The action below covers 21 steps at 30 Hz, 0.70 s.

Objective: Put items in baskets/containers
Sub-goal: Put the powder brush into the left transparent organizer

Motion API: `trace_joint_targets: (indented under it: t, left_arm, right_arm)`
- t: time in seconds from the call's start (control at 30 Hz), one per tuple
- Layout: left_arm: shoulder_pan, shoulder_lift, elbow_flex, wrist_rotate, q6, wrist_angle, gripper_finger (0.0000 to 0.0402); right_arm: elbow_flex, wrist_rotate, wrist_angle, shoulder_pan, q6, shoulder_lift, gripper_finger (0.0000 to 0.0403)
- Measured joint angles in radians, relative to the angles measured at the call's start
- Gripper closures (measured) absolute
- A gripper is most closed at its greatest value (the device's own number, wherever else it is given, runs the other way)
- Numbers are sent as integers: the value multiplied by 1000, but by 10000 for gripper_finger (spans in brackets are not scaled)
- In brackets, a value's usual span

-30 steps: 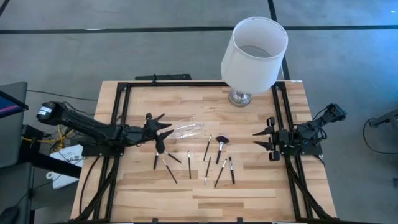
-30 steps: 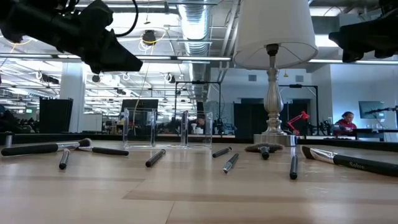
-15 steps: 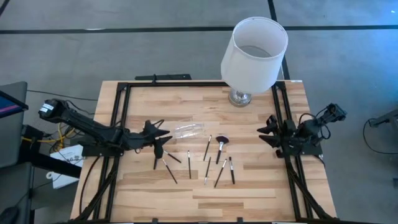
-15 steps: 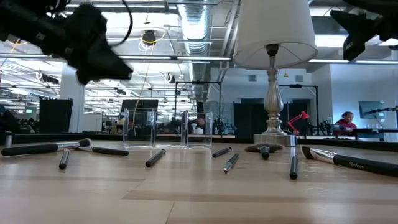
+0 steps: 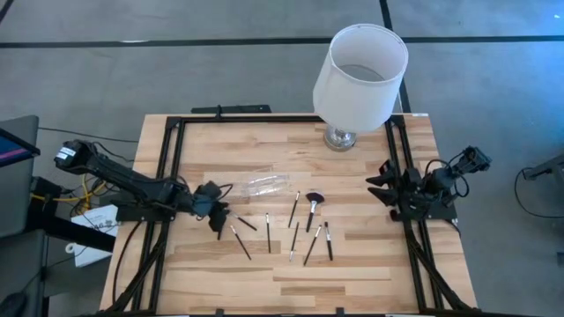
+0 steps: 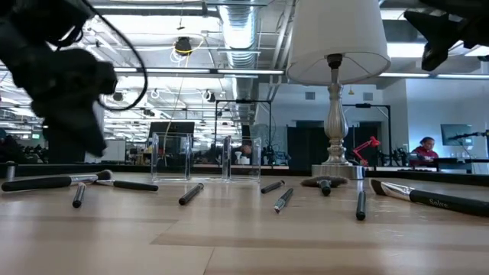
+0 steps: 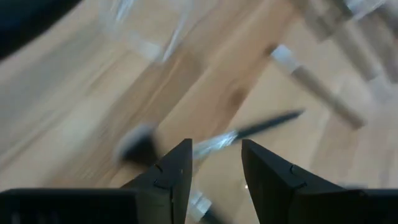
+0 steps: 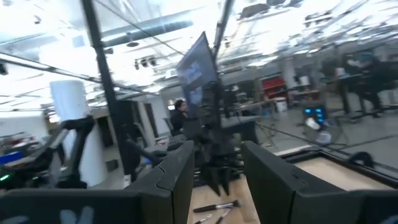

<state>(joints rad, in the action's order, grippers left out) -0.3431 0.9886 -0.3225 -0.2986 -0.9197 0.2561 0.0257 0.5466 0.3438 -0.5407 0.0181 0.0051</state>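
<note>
Makeup brushes (image 5: 300, 224) lie scattered flat near the middle of the desk (image 5: 370, 264), none in the clear cup (image 5: 267, 185) yet. They look light, thin and stiff, with smooth dark handles that would likely roll or slip, so the handle just behind the silver ferrule seems the best place to pinch; the bristles are soft and would probably splay if squeezed. One with a wider fluffy dark head (image 5: 315, 199) lies nearest the cup's open side.

That cup lies on its side just left of the middle of the desk and appears empty. Being clear thin plastic, it is probably light enough to skid when a brush is pushed in.

Left gripper (image 7: 214, 168) hangs low over the leftmost brush (image 7: 249, 132), jaws parted narrowly with the handle showing between them, not yet clamped. Right gripper (image 5: 384, 183) waits raised by the right edge, jaws apart and empty. A white lamp (image 5: 359, 75) stands at the far edge.
</note>
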Motion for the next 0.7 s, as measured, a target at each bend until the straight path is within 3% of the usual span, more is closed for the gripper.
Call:
trace_joint_targets:
  t: [0.2,0.33,0.5,0.7]
  left_arm:
    - [-2,0,-38,11,-77,209,279]
    - [-3,17,-33,5,-108,192,289]
    - [-11,91,21,5,-79,12,284]
    - [-8,120,22,-95,-74,12,263]
  right_arm:
    - [0,76,2,0,-52,0,274]
    - [0,85,2,0,-53,0,274]
    - [0,85,-6,0,-52,0,275]
    - [0,85,-17,0,-53,0,285]
